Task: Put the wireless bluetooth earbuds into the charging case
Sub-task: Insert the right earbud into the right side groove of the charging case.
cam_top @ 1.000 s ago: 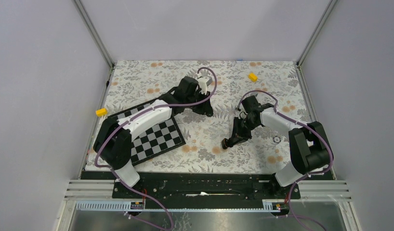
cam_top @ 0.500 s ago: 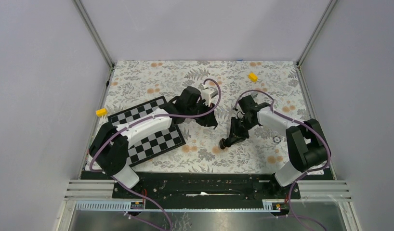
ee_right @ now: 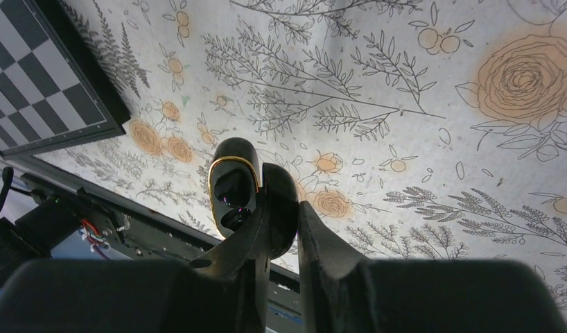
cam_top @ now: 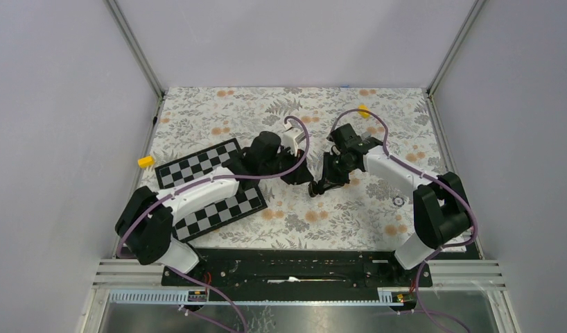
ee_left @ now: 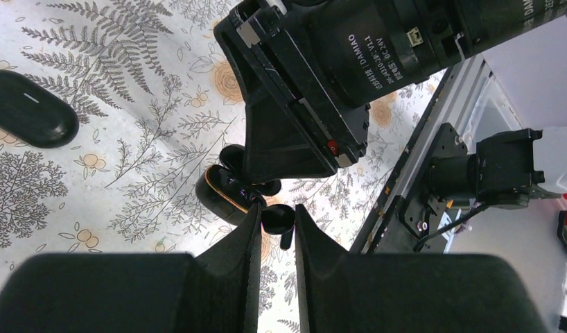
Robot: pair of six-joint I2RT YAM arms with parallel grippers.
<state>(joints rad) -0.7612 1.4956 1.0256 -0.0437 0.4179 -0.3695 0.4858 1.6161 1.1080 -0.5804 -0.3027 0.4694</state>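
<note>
The right claw (ee_right: 282, 208) grips the open charging case (ee_right: 232, 186), steadying it just beside the left claw (ee_left: 276, 211), which pinches one earbud (ee_left: 278, 220), apparently ready for seating inside.

Plain pale-grey walls (cam_top: 59, 139) box in a floral-printed tabletop (cam_top: 218, 111) (grey ferns, orange roses), with slim metal posts (cam_top: 135, 47) rising at its far corners under soft, even light.

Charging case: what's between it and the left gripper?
Only the earbud that the left gripper pinches; left wrist view shows it right beside the open charging case, which the right gripper holds.
</note>
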